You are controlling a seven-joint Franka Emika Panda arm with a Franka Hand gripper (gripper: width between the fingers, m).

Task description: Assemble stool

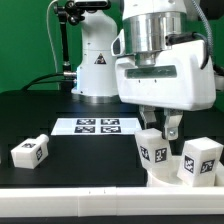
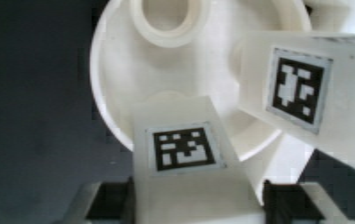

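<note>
White seat (image 1: 166, 181) lies near the front edge of the black tabletop (image 1: 90, 165), at the exterior view's right. Open surface reaches the loose leg (image 1: 32, 150). The gripper (image 1: 158, 128) is clamped on a tagged leg (image 2: 188, 150) against the seat, beside an upright leg (image 1: 200, 160).

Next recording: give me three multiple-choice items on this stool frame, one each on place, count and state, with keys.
1. Where is the tool? A at the exterior view's left; B at the seat; C out of frame.
2. Legs in the exterior view? A one; B two; C three.
3. The leg on the exterior view's left is: A loose on the table; B held; C on the seat.
Key: 1 B, it straddles a leg at the seat; 2 C, two by the seat, one apart; 3 A, nothing holds it.
</note>
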